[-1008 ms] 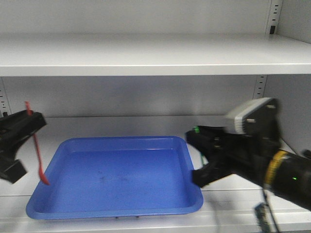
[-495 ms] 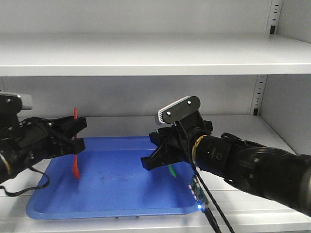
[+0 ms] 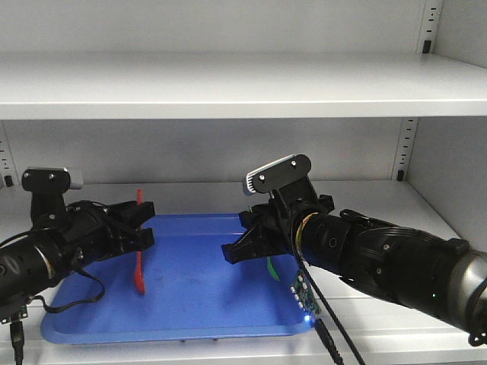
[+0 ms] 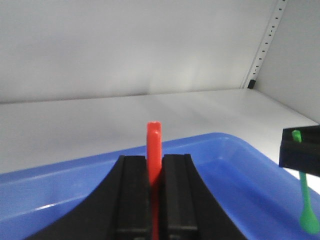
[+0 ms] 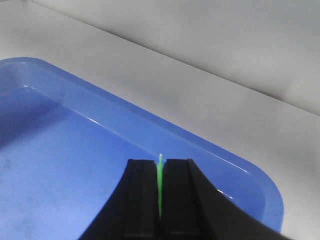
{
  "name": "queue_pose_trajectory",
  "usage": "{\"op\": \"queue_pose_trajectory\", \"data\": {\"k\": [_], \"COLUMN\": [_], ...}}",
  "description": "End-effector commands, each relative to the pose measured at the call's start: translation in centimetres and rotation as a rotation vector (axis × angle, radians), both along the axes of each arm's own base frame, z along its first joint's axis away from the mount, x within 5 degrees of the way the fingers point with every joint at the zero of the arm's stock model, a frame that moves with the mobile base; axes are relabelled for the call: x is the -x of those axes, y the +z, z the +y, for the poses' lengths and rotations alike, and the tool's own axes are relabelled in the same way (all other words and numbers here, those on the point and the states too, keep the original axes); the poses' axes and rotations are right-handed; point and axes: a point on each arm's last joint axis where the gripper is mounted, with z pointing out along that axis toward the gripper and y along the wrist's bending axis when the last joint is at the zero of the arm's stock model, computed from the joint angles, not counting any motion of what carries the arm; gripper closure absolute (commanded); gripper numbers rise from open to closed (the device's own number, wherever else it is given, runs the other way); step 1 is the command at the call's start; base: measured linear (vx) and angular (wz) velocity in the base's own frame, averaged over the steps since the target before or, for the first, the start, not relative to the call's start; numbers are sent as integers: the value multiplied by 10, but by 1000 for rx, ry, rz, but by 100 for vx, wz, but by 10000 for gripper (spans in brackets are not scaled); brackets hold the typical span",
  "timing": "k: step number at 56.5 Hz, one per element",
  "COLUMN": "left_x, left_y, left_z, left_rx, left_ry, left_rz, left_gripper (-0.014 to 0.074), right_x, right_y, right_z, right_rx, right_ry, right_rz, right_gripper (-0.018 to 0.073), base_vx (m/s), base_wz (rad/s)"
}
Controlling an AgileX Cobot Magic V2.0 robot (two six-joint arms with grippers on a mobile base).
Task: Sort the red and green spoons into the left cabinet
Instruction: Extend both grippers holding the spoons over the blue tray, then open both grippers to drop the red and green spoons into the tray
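The red spoon (image 3: 138, 266) hangs upright over the left part of a blue tray (image 3: 175, 330), bowl down, with my left gripper (image 3: 143, 222) shut on its handle. In the left wrist view the red handle (image 4: 154, 142) sticks up between the shut fingers of the left gripper (image 4: 154, 160). The green spoon (image 3: 270, 266) hangs bowl down over the tray's right part, and my right gripper (image 3: 242, 234) is shut on it. The right wrist view shows the thin green handle (image 5: 160, 180) pinched in the right gripper (image 5: 160, 163). All of this is inside the pale grey cabinet, on its lower shelf (image 3: 365, 199).
An upper cabinet shelf (image 3: 228, 85) runs overhead, close above both arms. Slotted strips (image 3: 407, 148) line the rear corners. The tray fills most of the lower shelf's middle, with bare shelf behind it (image 4: 100, 115) and to its right (image 5: 240, 120). A cable (image 3: 327, 327) hangs from the right arm.
Both arms have moved inward over the tray. The left gripper carried the red spoon to the right, and the right gripper brought the green spoon left, then stayed nearly still.
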Motion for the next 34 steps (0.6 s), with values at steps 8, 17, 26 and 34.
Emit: {"op": "queue_pose_trajectory", "data": {"k": [8, 17, 26, 34], "left_x": [2, 3, 3, 4], "left_y": [25, 28, 28, 30], "left_z": [-4, -5, -5, -6], "left_rx": [77, 82, 7, -7], "left_ry": [-31, -46, -52, -62], "left_rz": [-99, -121, -173, -201], "left_gripper": [274, 50, -43, -30], "right_x": [6, 6, 6, 6], "right_y": [34, 34, 34, 34], "right_z": [-2, -3, -3, -3], "right_rx": [-65, -60, -60, -59], "right_ry": [21, 15, 15, 14], "right_rz": [-83, -81, -81, -81], "right_gripper": [209, 30, -30, -28], "base_vx": [0, 0, 0, 0], "base_wz": [0, 0, 0, 0]}}
